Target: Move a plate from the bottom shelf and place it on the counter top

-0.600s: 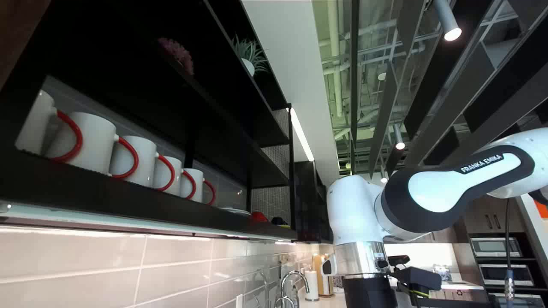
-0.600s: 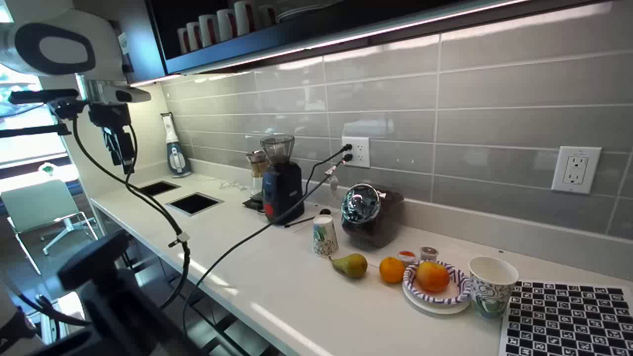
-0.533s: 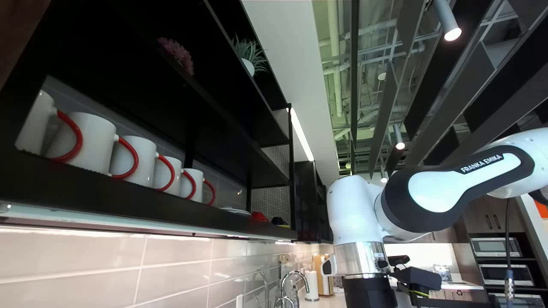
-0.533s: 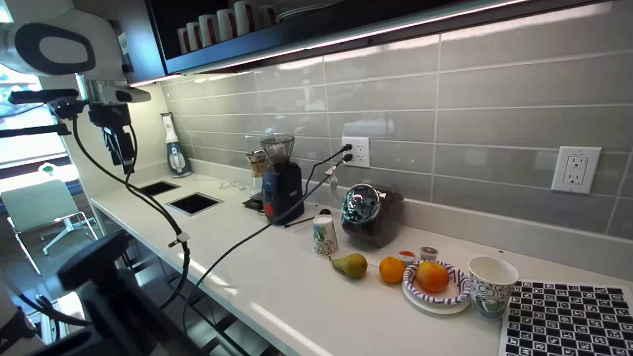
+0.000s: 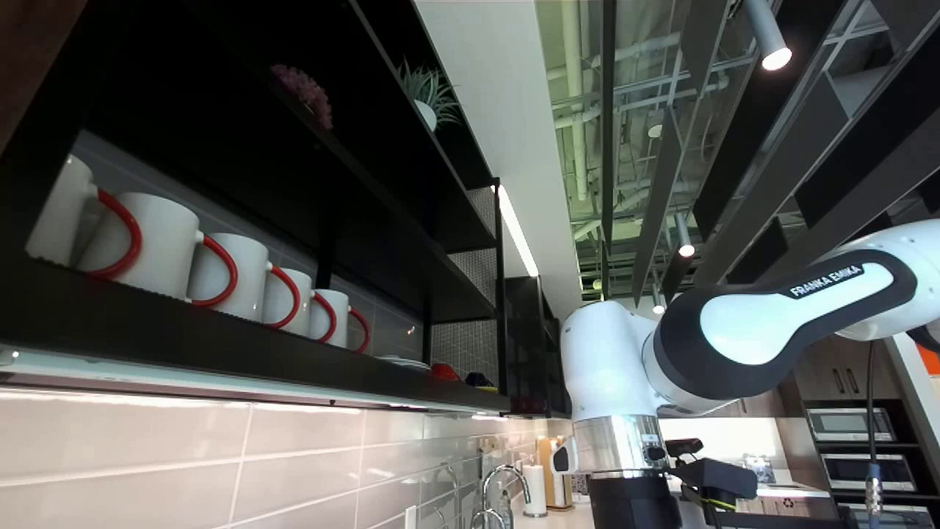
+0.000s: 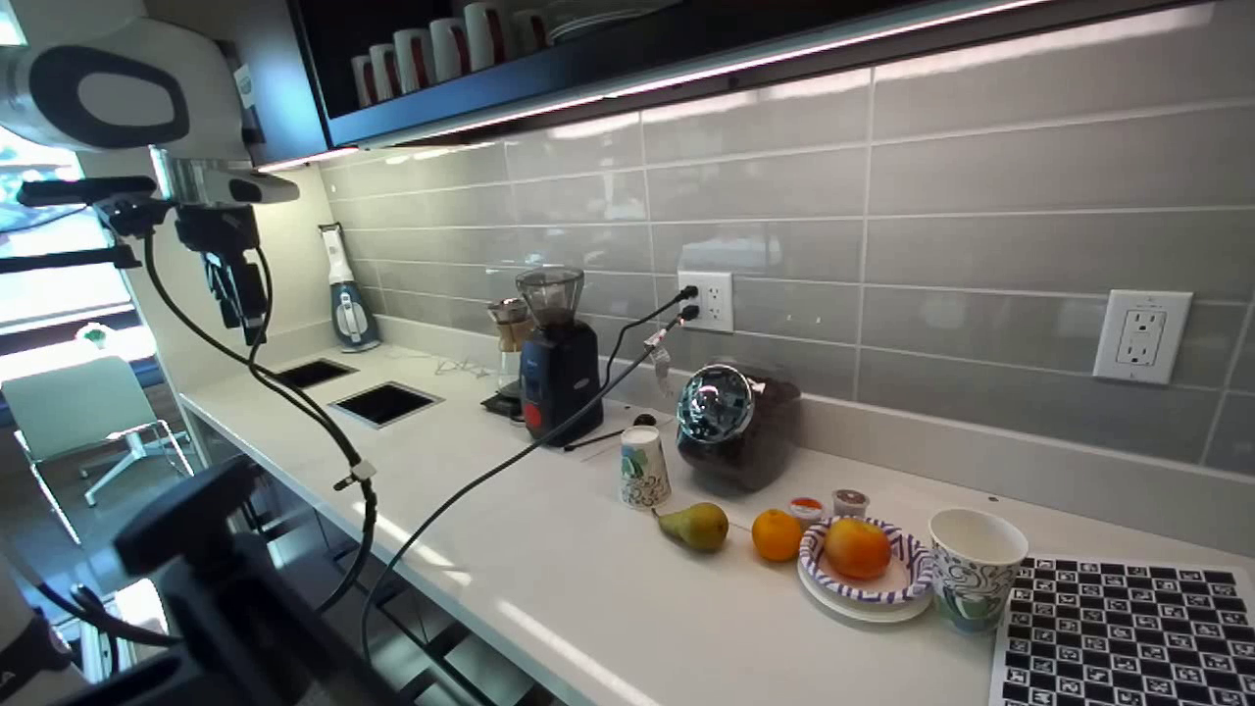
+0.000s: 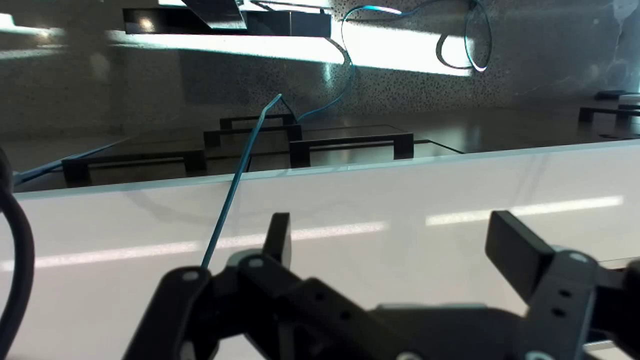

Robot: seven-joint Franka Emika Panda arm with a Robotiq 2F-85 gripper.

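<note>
The pale plate (image 5: 402, 362) lies on the bottom shelf (image 5: 220, 339), past the row of mugs, seen edge-on as a thin sliver; there may be more than one stacked. In an exterior view the plate (image 6: 600, 22) shows at the top, on the shelf (image 6: 549, 86). The white counter top (image 6: 549, 559) runs below; it also fills the lower wrist view (image 7: 390, 195). My gripper (image 7: 390, 225) is open and empty, its two fingers wide apart above the counter. In an exterior view the gripper (image 6: 240, 319) points down, below shelf height and away from the plate. Its fingertips are out of frame in an exterior view.
Several mugs with red handles (image 5: 161, 246) and a red item (image 5: 443, 372) stand on the shelf beside the plate. On the counter are a coffee grinder (image 6: 559, 373), paper cup (image 6: 643, 469), pear (image 6: 698, 528), orange (image 6: 777, 535) and patterned bowl (image 6: 917, 559). A black cable (image 6: 471, 490) crosses it.
</note>
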